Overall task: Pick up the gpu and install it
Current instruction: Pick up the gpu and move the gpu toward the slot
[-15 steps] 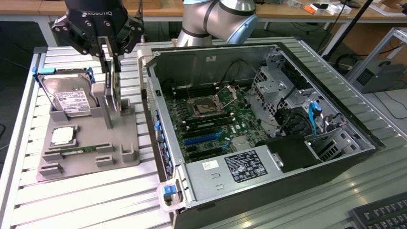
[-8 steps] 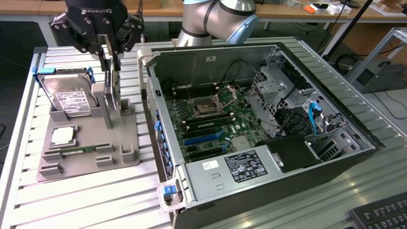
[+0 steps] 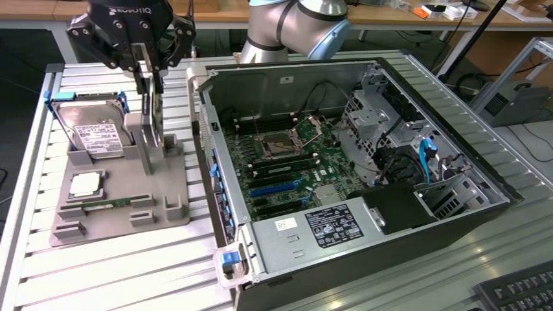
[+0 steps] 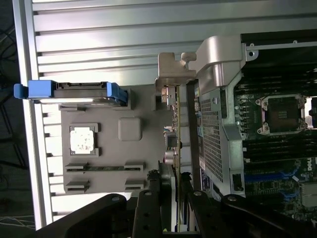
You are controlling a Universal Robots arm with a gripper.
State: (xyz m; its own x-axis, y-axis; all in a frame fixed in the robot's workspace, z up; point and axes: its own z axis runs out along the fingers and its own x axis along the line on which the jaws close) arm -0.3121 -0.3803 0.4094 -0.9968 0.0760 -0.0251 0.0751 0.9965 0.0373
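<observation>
Just beside the open computer case [image 3: 268,81] | gripper [image 3: 147,81] clamped on top edge of graphics card [image 3: 149,129] | card upright, lower edge above gray tray [image 3: 164,184] next to the case

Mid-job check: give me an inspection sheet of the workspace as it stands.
Surface: ribbed aluminium table, with a grey parts tray beside the open computer case.
Job's things: gpu upright above the tray.
Clutter: hard drive, processor chip and memory stick in the tray.
Grippers: pincer shut on the gpu's top edge.
Cables: blue lead and black leads inside the case.
Surroundings: keyboard at the exterior view's lower right; benches behind.
</observation>
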